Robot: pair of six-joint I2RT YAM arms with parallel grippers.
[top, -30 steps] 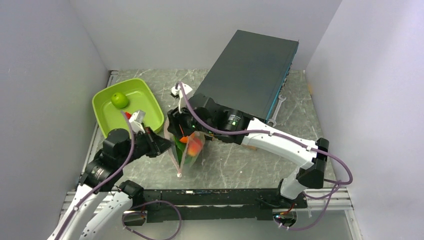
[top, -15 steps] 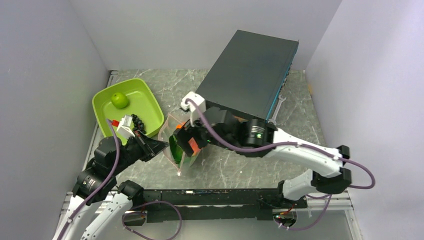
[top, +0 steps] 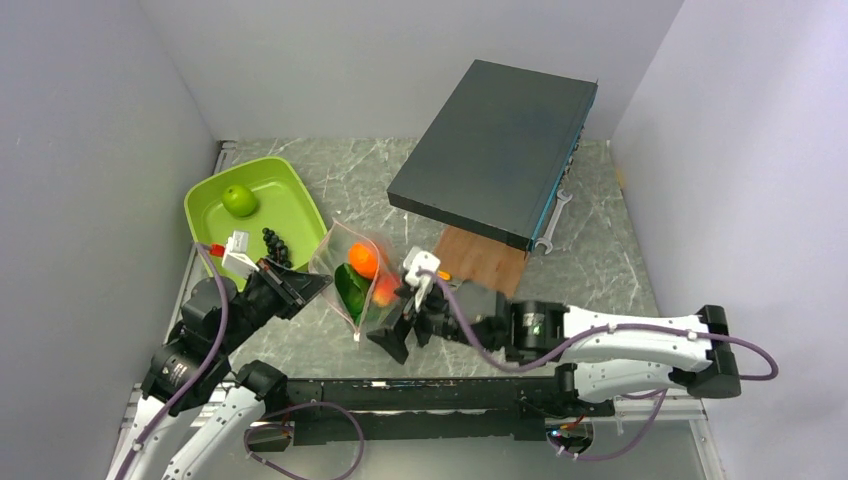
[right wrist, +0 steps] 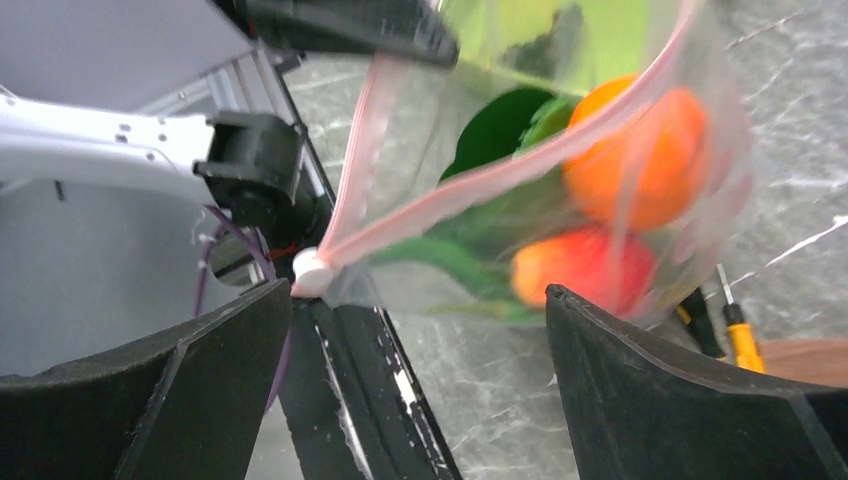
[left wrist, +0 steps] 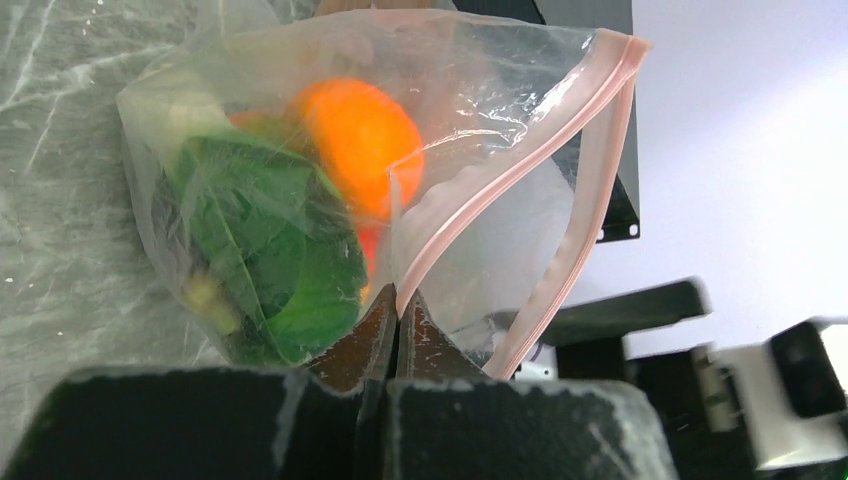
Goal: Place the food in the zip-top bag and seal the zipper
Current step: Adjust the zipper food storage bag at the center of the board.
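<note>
The clear zip-top bag (top: 352, 278) stands on the table and holds an orange fruit (top: 363, 258), leafy greens (top: 350, 290) and a red-yellow fruit (top: 386, 290). My left gripper (top: 318, 285) is shut on the bag's pink zipper strip (left wrist: 560, 130) and holds the mouth up; its tips (left wrist: 398, 302) pinch one side of the strip. My right gripper (top: 398, 335) is open and empty, beside the bag's near right side. In the right wrist view its fingers (right wrist: 680, 380) frame the bag (right wrist: 560, 200) and the white zipper slider (right wrist: 312, 268). A green apple (top: 239, 200) and black grapes (top: 272, 245) lie in the tray.
The lime-green tray (top: 290, 195) sits at the back left. A large dark box (top: 495, 150) rests tilted at the back right over a wooden board (top: 485, 262). A wrench (top: 553, 222) lies by the box. A yellow-and-black screwdriver (right wrist: 735, 322) lies right of the bag.
My right gripper has drawn back from the bag's mouth to the near side of the bag and is now open. The orange fruit now sits in the bag. My left gripper keeps its hold.
</note>
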